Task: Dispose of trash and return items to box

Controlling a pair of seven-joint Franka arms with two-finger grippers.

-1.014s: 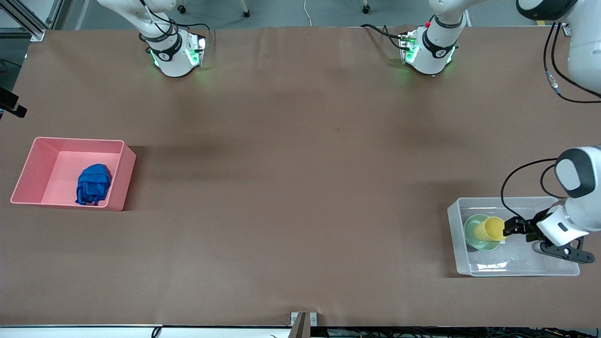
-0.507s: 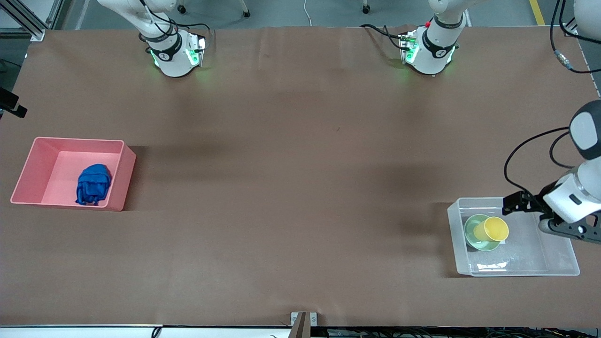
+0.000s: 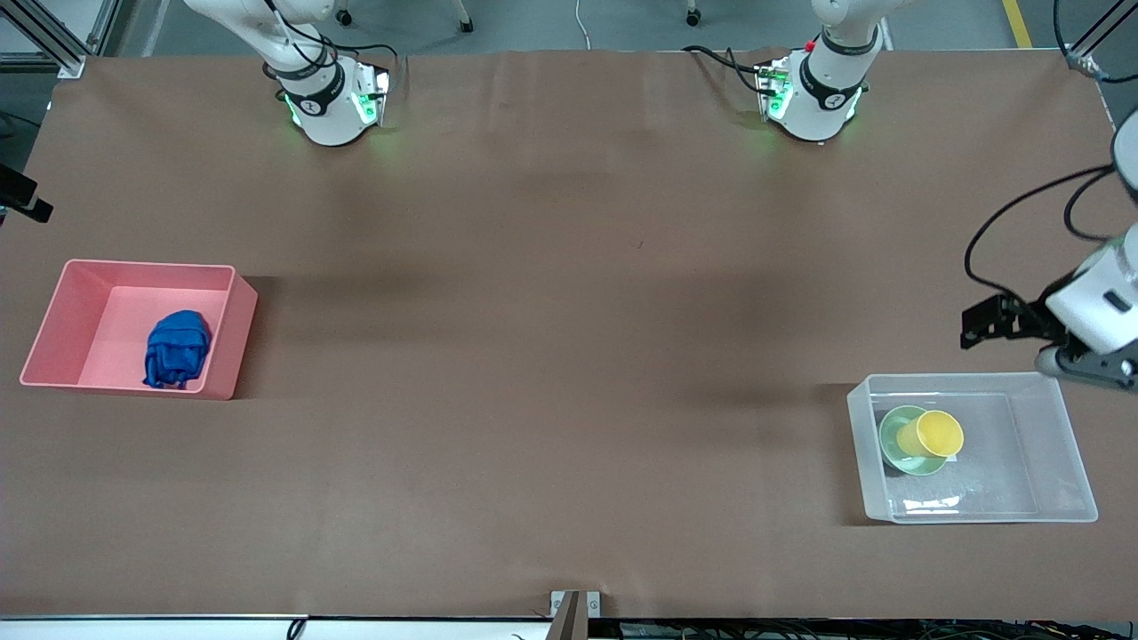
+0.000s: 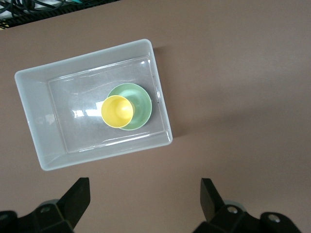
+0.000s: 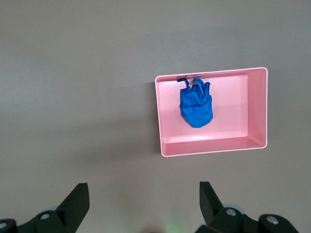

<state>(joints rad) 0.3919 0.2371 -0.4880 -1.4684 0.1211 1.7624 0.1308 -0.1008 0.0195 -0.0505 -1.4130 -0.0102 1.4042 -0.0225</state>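
Note:
The yellow cup [image 3: 933, 434] stands in the mint-green bowl [image 3: 896, 442] inside the clear box [image 3: 1067, 444] at the left arm's end of the table. My left gripper [image 3: 972, 325] is open and empty, up in the air over the table beside the box's edge. The left wrist view shows the cup [image 4: 117, 111], bowl [image 4: 142, 101] and box [image 4: 34, 116] below my left gripper [image 4: 145, 194]. The blue wad [image 3: 178, 348] lies in the pink bin [image 3: 227, 342]. My right gripper [image 5: 144, 199] is open, high over the table; its view shows the wad [image 5: 196, 107] in the bin [image 5: 257, 107].
The brown table [image 3: 569, 311] stretches bare between the pink bin at the right arm's end and the clear box at the left arm's end. The two arm bases [image 3: 329, 98] stand along the table's edge farthest from the front camera.
My left gripper has risen out of the clear box and drawn back toward the bases. The yellow cup stays in the bowl. The right arm has not visibly moved.

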